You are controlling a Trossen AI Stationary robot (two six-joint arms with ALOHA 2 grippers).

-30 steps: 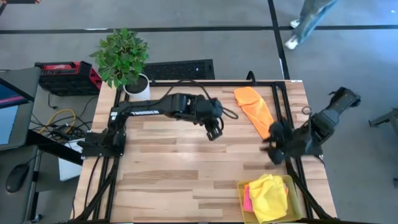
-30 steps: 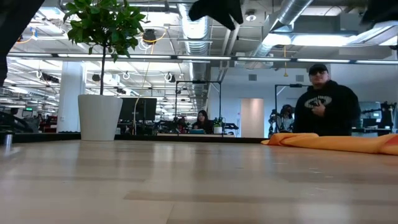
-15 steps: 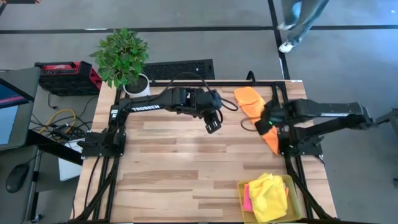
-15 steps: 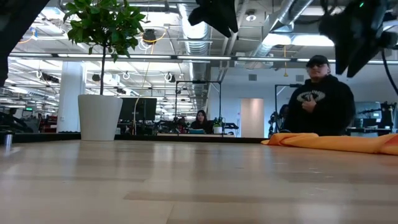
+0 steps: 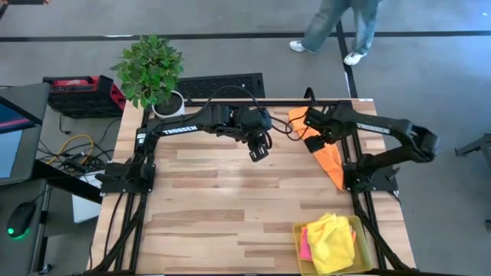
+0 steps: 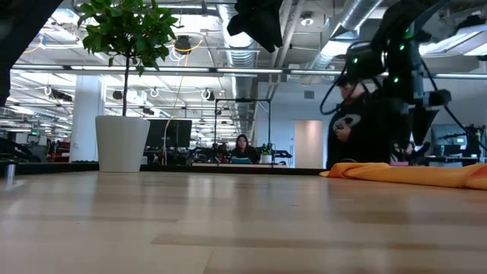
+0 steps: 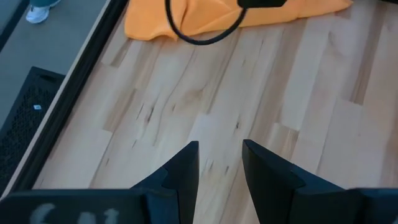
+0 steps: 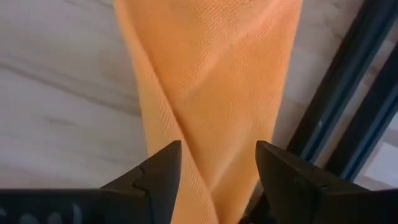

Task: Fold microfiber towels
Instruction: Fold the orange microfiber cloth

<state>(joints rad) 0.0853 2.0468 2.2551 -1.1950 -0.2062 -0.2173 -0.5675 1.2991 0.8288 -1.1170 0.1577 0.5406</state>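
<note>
Wooden table point(image 5: 230, 207), seen from above, with two dark arms reaching over its far half. Potted plant point(image 5: 153, 73) at the far left corner, well to the left of the left gripper point(image 5: 259, 151). That gripper hangs above bare boards near the table's middle, its fingers point(image 7: 181, 169) parted with nothing between them. Orange towel point(image 5: 328, 157), crumpled in a long strip along the far right side, lies to the right of the left gripper and directly beneath the right gripper point(image 5: 312, 132). The right gripper is poised over the towel's far end, its fingers point(image 8: 163, 167) about half open above the cloth point(image 8: 211, 81) without closing on it. Yellow tray point(image 5: 364, 257) at the near right corner, well nearer than both grippers, holds a bright yellow towel point(image 5: 334, 241) heaped over a pink towel point(image 5: 305, 244). A person point(image 5: 337, 23) walks on the floor beyond the table.
</note>
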